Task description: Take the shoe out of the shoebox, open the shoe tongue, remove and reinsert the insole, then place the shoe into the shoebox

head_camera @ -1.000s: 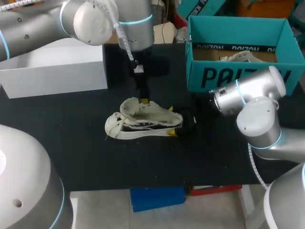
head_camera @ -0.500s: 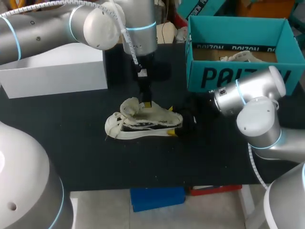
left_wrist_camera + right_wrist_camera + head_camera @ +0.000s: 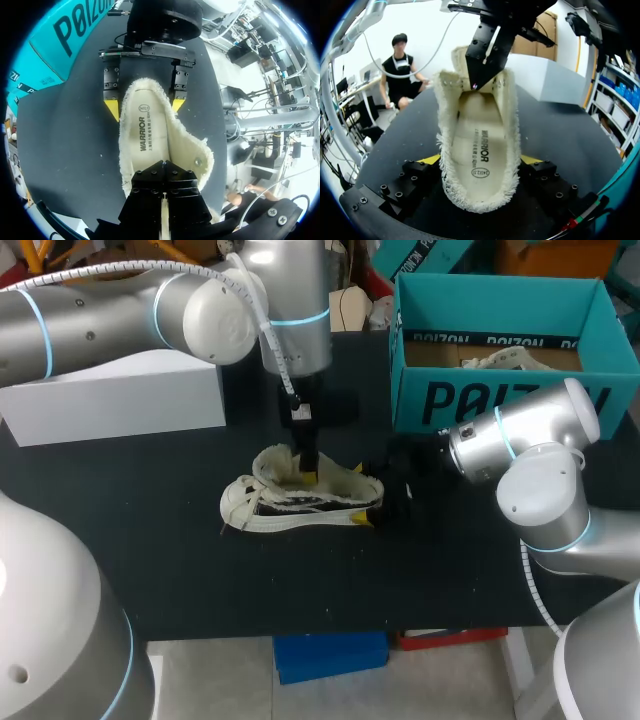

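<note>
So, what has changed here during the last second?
The left end effector has come down, fingers together, into the opening of the shoe. The right end effector stays shut on the heel; the shoe and the shoebox have not moved.

Black tabletop (image 3: 200,580) — 1 white box (image 3: 120,395) on it

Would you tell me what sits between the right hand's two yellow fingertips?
The shoe, heel first, fills that gap; both wrist views show it.
</note>
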Action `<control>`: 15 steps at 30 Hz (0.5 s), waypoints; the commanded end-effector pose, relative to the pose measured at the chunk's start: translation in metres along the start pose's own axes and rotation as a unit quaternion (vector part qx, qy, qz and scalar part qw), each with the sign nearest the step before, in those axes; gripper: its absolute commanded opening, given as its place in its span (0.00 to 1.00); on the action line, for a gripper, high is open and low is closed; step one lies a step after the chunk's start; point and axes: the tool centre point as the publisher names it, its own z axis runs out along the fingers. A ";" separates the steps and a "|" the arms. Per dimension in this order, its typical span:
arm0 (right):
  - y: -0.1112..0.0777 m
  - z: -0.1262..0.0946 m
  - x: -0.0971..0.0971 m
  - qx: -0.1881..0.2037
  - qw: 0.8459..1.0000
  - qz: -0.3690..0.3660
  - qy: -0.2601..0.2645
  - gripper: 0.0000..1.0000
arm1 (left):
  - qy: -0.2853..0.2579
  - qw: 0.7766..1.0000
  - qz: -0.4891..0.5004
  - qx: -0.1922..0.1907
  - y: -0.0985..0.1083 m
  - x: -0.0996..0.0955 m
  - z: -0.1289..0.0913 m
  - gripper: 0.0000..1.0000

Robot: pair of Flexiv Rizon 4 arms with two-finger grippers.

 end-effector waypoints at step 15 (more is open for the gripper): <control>-0.001 0.000 0.000 0.000 1.000 0.000 0.000 0.00 | 0.019 1.000 -0.005 0.006 -0.008 0.006 0.041 0.00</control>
